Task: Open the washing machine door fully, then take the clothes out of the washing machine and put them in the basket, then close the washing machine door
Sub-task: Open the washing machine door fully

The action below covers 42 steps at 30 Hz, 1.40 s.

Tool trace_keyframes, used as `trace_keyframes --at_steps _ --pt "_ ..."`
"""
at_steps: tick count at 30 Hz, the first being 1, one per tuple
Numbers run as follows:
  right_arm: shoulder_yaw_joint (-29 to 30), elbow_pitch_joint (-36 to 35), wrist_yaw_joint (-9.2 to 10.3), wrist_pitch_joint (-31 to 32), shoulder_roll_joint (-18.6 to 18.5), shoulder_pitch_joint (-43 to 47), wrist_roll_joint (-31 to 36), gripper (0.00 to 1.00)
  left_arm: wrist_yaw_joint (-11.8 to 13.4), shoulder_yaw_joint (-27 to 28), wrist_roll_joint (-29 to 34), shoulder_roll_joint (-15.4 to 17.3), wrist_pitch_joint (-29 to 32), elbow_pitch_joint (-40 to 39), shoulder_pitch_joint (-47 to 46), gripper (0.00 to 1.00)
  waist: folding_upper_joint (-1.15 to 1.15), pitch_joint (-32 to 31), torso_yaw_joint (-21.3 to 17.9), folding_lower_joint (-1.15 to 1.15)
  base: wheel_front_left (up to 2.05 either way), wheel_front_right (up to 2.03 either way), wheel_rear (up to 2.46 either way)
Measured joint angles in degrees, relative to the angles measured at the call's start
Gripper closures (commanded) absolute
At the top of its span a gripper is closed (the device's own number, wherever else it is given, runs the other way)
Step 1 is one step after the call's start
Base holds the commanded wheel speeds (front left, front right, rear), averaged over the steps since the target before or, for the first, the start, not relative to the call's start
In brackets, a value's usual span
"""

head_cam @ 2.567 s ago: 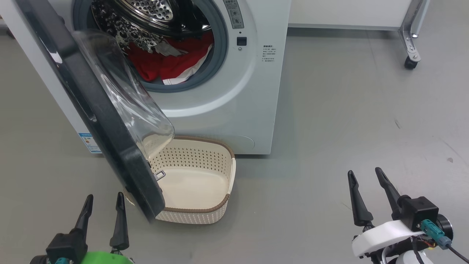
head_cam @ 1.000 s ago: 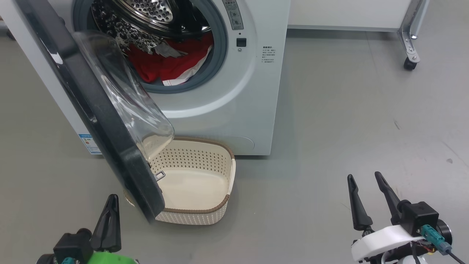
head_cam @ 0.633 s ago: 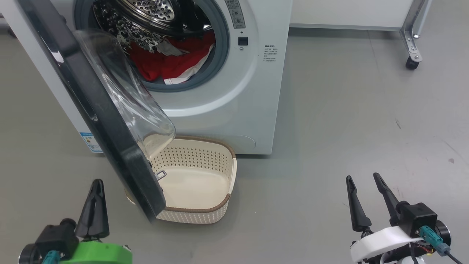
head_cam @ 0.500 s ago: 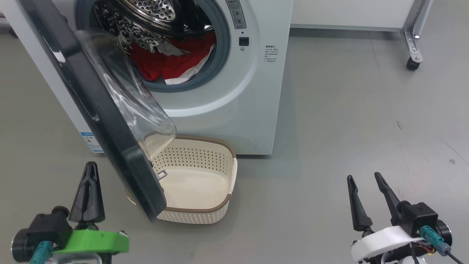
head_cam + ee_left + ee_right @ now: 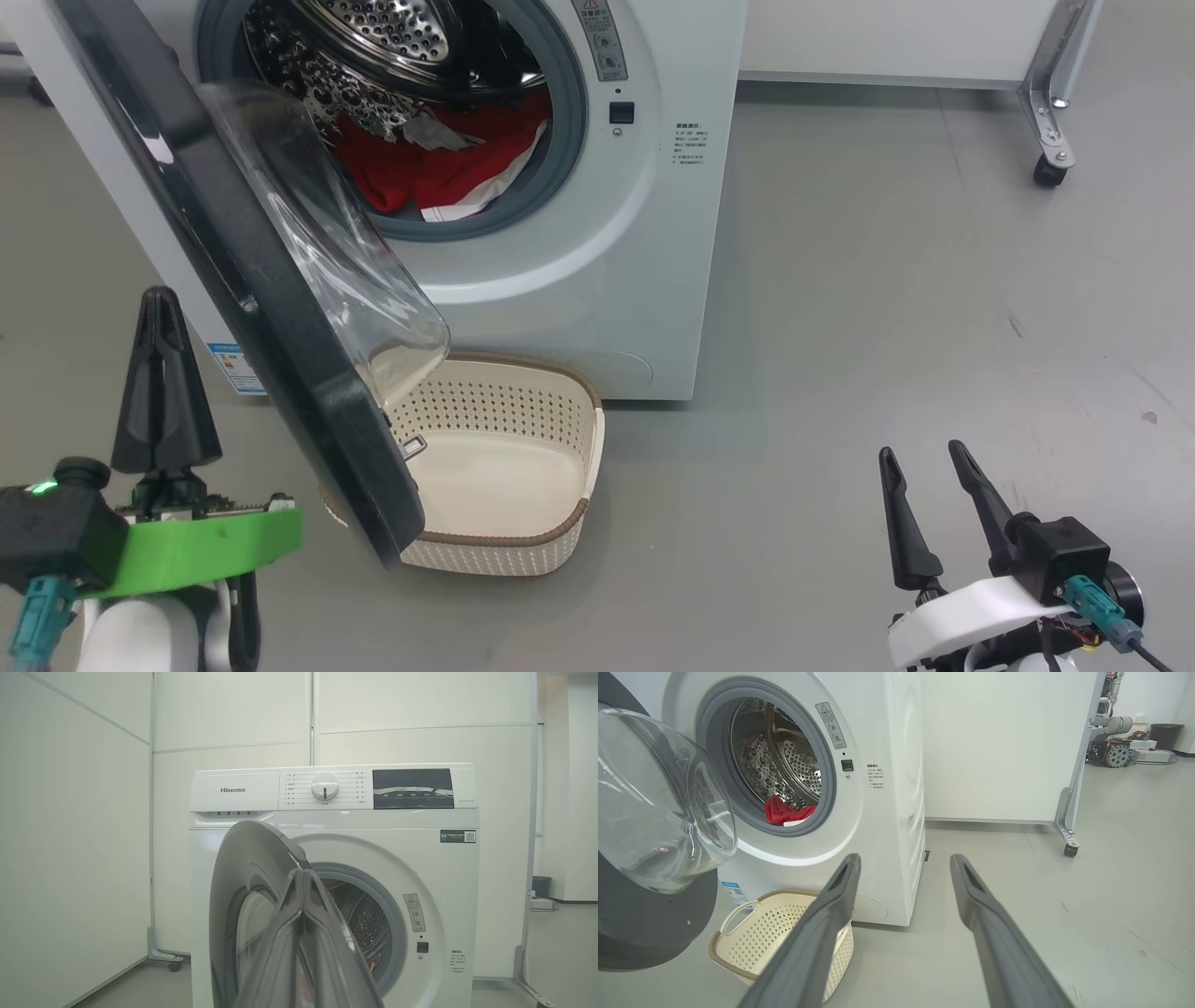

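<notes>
1. Left gripper (image 5: 161, 303): fingers pinched together, holding nothing, just left of the door's (image 5: 299, 373) outer face and not touching it.
2. Right gripper (image 5: 920, 453): spread wide, empty, low and well to the right of the basket (image 5: 504, 555).
3. The door is only half open, and its lower edge overhangs the basket's left end.
4. Risk: a push on the outer face would likely swing the door shut instead of open. Closed fingers may also slide off the glossy rim.
5. Risk: if the door stays like this, lifted clothes (image 5: 439, 177) could snag on it or miss the basket.
6. The washer (image 5: 579, 280) holds the red clothes at its mouth. The basket, on the floor right in front of the washer, is empty.
</notes>
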<state>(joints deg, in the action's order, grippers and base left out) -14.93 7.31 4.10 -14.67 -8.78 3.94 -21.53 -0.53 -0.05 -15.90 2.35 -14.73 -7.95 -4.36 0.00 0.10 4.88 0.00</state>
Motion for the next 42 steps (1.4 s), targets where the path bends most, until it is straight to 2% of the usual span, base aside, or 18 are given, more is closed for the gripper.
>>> trace_keyframes --at_steps 4,11,14,25,32,42 --pt "0.02 0.08 -0.02 0.00 0.27 0.01 0.01 0.00 -0.01 -1.09 0.64 -0.03 -0.02 -3.10 -2.20 1.00 0.00 0.01 -0.16 0.00 0.00 0.00 0.00" --pt "0.12 0.49 -0.52 0.00 0.94 0.02 0.27 0.00 -1.32 -8.67 1.44 -0.04 -0.02 -4.04 -3.35 1.00 0.00 0.07 -0.76 0.00 0.00 0.00 0.00" --pt "0.12 0.62 -0.53 0.00 1.14 0.02 0.48 0.00 -1.31 -9.92 2.26 -0.04 0.27 -3.67 -3.34 1.00 0.00 0.06 -0.97 0.00 0.00 0.00 0.00" --pt "0.94 1.45 -1.11 0.00 1.79 0.16 0.49 0.00 -1.77 -18.47 2.88 0.05 8.68 3.85 -0.54 1.00 0.00 0.32 -2.35 0.00 0.00 0.00 0.00" --pt "1.29 1.46 -1.53 0.00 2.12 0.16 0.59 0.00 1.26 -17.97 2.98 0.08 11.79 7.75 0.35 1.00 0.00 0.86 -3.05 0.00 0.00 0.00 0.00" --pt "1.77 1.47 -2.04 0.00 2.50 0.14 1.05 0.00 3.34 -16.77 3.28 0.10 13.99 11.37 0.34 1.00 0.00 2.08 -3.90 0.00 0.00 0.00 0.00"
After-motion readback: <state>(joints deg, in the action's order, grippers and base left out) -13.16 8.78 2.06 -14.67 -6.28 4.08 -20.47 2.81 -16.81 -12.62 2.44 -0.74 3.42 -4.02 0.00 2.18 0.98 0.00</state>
